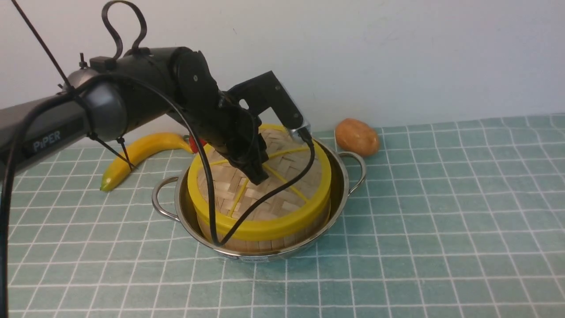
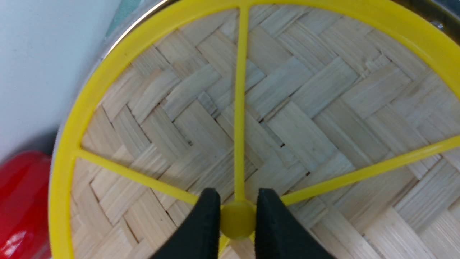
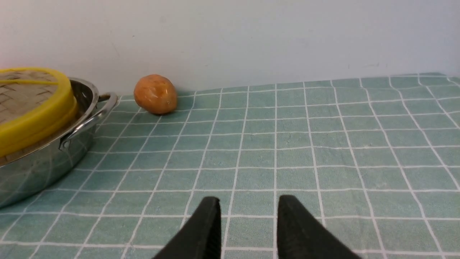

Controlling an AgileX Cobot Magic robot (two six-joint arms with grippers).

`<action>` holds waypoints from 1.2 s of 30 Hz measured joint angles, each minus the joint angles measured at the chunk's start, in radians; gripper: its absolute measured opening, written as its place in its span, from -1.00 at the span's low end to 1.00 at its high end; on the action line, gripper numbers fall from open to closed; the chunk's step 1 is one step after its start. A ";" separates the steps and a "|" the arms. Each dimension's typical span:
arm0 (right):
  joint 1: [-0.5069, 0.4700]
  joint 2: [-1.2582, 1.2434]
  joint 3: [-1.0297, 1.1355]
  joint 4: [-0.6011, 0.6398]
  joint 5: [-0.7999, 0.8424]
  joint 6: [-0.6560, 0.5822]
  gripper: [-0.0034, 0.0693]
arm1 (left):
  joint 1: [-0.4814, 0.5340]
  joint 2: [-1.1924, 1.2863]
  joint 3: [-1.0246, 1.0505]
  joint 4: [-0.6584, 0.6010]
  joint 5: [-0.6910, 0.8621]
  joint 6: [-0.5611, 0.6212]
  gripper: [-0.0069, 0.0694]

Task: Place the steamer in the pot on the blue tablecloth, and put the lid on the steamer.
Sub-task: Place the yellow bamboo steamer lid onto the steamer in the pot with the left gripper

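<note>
from the front, here's the left arm [image 1: 145,88] reaching in over the pot [image 1: 304,247], and its left gripper [image 1: 260,174] is right down at the middle of the lid [image 1: 282,203]. the lid lies on top of the steamer [image 1: 273,244], yellow rim all the way round, yellow spokes running across the woven bamboo. below that rim you can see the pale side of the steamer, and the steamer is inside the shiny pot, which sits on the blue tablecloth [image 1: 423,229] with a loop handle out at each side. a black cable [image 1: 265,201] hangs in a curve in front of the lid. over to the left there's a banana [image 1: 141,152], and a red thing [image 1: 194,143] shows between it and the lid, mostly hidden. on the other side, just beyond the right handle, sits a brown potato [image 1: 357,137].

now the left wrist view, close in on the lid: the claw is pinching the little yellow knob [image 2: 237,220] at the centre, one dark finger on each side of it, where the spokes meet. the red thing shows up here too, glossy, near the yellow rim.

and the right wrist view: the right gripper [image 3: 249,216] has its two fingers spread, nothing between them, well apart from the pot. part of the pot shows with the lidded steamer in it, and the potato rests on the cloth near the handle.
</note>
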 joint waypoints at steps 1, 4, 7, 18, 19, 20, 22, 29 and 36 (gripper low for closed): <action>0.000 0.000 0.000 0.000 0.000 0.000 -0.24 | 0.000 0.004 0.000 0.000 -0.003 0.000 -0.52; 0.000 0.000 0.000 0.000 0.000 0.000 -0.24 | 0.000 0.010 0.000 -0.002 -0.015 0.000 -0.52; 0.000 0.000 0.000 0.000 0.000 0.000 -0.24 | 0.000 0.015 0.000 -0.002 -0.027 0.000 -0.52; 0.000 0.000 0.000 0.000 0.000 0.000 -0.24 | 0.000 0.009 0.000 0.005 -0.021 -0.041 -0.43; 0.000 0.000 0.000 0.000 0.000 0.000 -0.24 | 0.000 -0.003 0.000 0.013 -0.007 -0.053 -0.32; 0.000 0.000 0.000 0.000 0.000 0.000 -0.24 | 0.000 -0.019 0.000 0.015 0.004 -0.062 -0.18; 0.000 0.000 0.000 0.000 0.000 0.000 -0.24 | 0.000 -0.053 0.000 0.019 0.021 -0.078 0.06; 0.000 0.000 0.000 0.000 0.000 0.000 -0.24 | 0.000 -0.226 0.000 0.029 0.027 -0.123 0.79; 0.000 0.000 0.000 0.000 0.000 0.000 -0.24 | 0.000 -0.361 0.000 -0.224 0.021 -0.257 0.98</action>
